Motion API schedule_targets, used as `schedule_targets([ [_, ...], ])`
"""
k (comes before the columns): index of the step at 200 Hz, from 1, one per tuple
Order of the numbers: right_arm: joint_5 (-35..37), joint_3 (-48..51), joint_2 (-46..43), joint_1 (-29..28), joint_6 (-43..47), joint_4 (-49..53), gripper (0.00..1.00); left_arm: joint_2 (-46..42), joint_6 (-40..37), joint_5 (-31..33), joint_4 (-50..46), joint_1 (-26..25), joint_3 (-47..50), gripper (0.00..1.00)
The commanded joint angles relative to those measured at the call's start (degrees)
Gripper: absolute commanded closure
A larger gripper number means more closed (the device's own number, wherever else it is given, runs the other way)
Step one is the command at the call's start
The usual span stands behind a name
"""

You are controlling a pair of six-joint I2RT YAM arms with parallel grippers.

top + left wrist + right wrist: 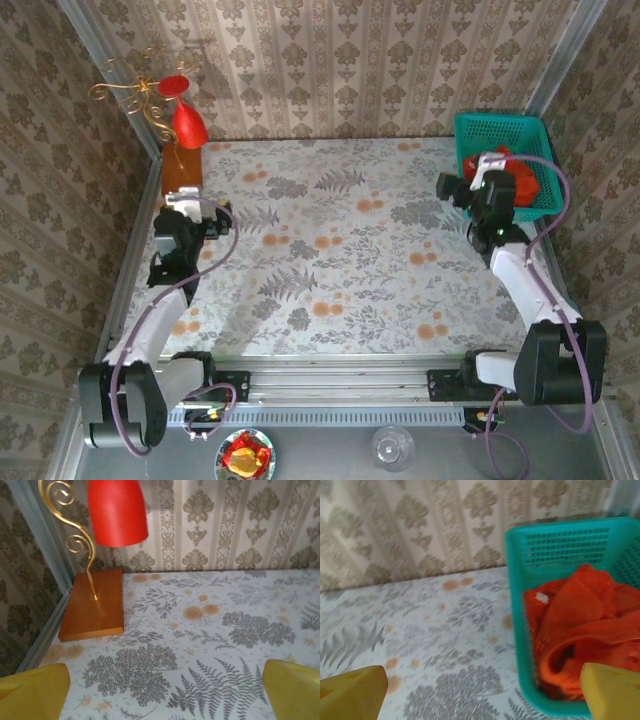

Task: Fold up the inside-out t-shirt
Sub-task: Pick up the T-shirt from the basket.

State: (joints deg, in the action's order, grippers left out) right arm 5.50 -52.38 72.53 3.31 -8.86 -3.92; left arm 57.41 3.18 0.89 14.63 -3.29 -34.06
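Here the inside-out t-shirt lay bunched in the teal basket at the far right corner of the counter, right tool and left tool both wide open and empty, so the sound move seemed a deep pinch on a top fold, lifted clear of the rim.

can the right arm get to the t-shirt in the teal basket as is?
Probably yes. The right arm is right at the basket, jaws open, and the t-shirt lies bunched inside with nothing over it. Only the basket's near wall needs clearing.
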Motion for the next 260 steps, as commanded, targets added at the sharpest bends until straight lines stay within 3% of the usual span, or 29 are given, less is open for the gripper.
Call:
schedule_targets([
  [1, 3.73, -7.07, 4.92, 2.53, -5.67, 15.43, 0.00, -3.43, 9.40, -0.51, -19.23, 1.02, -4.12, 0.00],
  [38, 1.38, -17.45, 15.79, 6.96, -11.88, 24.20, 0.16, -2.90, 6.81, -7.68, -41.18, 2.92, -15.47, 0.00],
  [64, 0.54, -23.78, 22.67, 8.63, -13.59, 30.65, 0.32, -1.42, 1.88, -12.65, -50.60, 3.29, -19.81, 0.00],
  [119, -0.03, -25.64, 28.42, 8.86, -13.73, 29.08, 0.53, -3.74, 0.55, -11.65, -49.54, 2.50, -13.95, 0.01],
  [173, -1.31, -26.88, 27.37, 8.91, -14.25, 27.83, 0.97, -3.96, -1.34, -11.75, -48.77, 1.18, -13.57, 0.02],
  [260, -6.18, -32.12, 8.09, 7.68, -16.26, 34.38, 1.00, -8.14, -2.71, -7.54, -48.98, 0.30, -12.59, 0.02],
])
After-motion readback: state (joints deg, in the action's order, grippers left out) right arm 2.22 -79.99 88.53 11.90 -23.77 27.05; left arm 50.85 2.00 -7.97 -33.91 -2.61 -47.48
